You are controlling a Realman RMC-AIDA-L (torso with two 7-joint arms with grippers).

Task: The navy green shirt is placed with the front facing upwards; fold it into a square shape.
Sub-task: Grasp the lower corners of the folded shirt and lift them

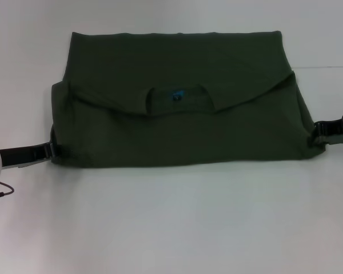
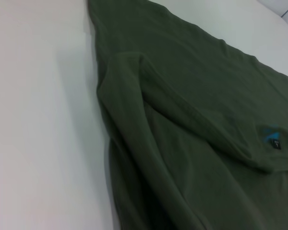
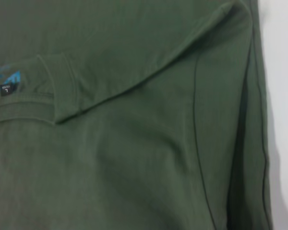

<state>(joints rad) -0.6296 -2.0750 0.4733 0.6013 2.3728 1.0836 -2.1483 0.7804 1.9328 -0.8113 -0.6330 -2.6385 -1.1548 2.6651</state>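
Note:
The navy green shirt (image 1: 177, 131) lies across the white table, its top part folded down toward me so the ribbed collar (image 1: 160, 97) and small blue neck label (image 1: 176, 95) face up in the middle. No chest print shows. My left gripper (image 1: 50, 150) meets the shirt's near left corner at table level. My right gripper (image 1: 315, 135) meets the shirt's right edge. Both tips disappear at the cloth. The left wrist view shows the shirt (image 2: 182, 120) with its label (image 2: 271, 136). The right wrist view shows the shirt (image 3: 134, 143), the folded flap and the label (image 3: 8, 81).
The white table (image 1: 171, 222) runs on in front of the shirt and behind it. A thin dark cable (image 1: 3, 191) hangs by my left wrist at the left edge.

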